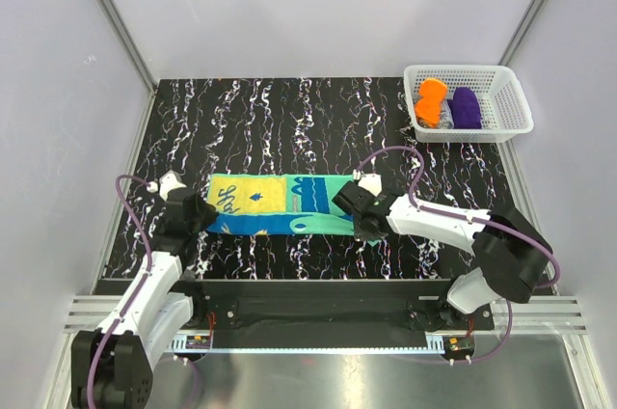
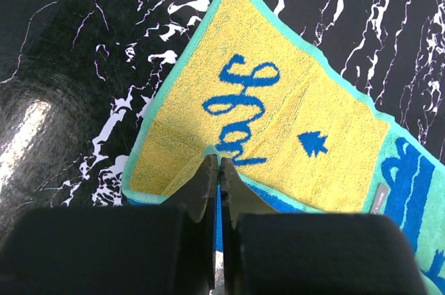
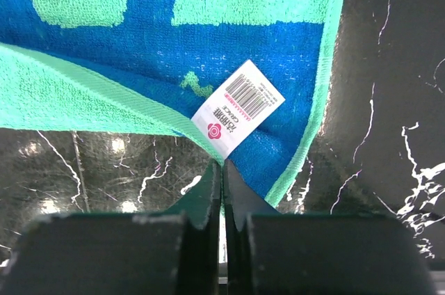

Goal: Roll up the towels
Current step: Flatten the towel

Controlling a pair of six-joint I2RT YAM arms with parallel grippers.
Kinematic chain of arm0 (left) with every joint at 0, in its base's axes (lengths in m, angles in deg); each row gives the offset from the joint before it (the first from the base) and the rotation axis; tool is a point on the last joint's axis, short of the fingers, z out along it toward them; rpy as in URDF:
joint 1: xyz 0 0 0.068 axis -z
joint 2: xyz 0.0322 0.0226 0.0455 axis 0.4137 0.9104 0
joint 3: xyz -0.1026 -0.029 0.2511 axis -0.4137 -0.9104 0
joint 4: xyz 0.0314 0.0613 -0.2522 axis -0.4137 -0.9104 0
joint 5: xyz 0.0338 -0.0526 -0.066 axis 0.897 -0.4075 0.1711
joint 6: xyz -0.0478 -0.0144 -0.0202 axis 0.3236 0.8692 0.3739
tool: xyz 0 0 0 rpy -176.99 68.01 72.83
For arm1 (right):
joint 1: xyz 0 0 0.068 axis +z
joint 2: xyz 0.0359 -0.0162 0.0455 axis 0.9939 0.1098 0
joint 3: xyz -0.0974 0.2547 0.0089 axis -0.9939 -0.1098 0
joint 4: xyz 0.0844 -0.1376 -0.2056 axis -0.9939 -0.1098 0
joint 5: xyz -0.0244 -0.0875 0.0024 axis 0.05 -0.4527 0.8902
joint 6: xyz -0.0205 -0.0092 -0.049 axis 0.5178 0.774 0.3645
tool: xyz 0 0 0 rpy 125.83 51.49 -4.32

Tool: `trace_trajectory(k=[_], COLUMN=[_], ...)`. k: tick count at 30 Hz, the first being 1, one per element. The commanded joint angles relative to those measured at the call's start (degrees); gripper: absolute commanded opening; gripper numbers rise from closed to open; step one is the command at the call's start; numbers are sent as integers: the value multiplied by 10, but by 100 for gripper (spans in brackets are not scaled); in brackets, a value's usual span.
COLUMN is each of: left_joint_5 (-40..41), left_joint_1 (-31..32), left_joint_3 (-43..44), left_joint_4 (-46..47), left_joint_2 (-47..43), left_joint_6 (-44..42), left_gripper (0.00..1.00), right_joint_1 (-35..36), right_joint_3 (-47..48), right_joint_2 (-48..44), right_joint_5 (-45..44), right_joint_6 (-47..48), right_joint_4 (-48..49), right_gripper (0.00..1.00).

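Observation:
A teal-green, blue and yellow towel [image 1: 280, 204] lies flat and lengthwise on the black marbled table. My left gripper [image 1: 207, 221] sits at its near left corner. In the left wrist view that gripper [image 2: 220, 164] is shut on the towel's teal hem [image 2: 292, 93], which rises into a small peak. My right gripper [image 1: 357, 226] is at the near right corner. It [image 3: 222, 164] is shut on the towel's edge [image 3: 278, 17], just below a white barcode label [image 3: 238, 108]. An orange towel [image 1: 430, 100] lies rolled up in the white basket [image 1: 516, 100].
The basket stands at the table's back right corner and also holds a purple roll [image 1: 467, 108]. Grey walls enclose the table on three sides. A metal rail [image 1: 318, 308] runs along the near edge between the arm bases.

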Motion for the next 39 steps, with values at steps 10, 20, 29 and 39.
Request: trace_trajectory(k=[10, 20, 29, 39], left_joint_5=[-22, -34, -43, -34], left_joint_1=[-2, -2, -2, -2], left_joint_3=[4, 139, 340, 428], left_joint_4=[17, -150, -297, -255], left_joint_2=[-43, -169, -224, -43], left_joint_6=[-9, -16, -65, -99], left_gripper=[0, 0, 0, 0], right_joint_1=[-3, -4, -4, -97], right_joint_3=[22, 139, 233, 403], right_joint_2=[-58, -200, -346, -157], right_joint_5=[-2, -26, 29, 14], right_joint_6=[-8, 4, 51, 121], right_joint_4=[-31, -150, -188, -239], right_gripper=[0, 0, 0, 0])
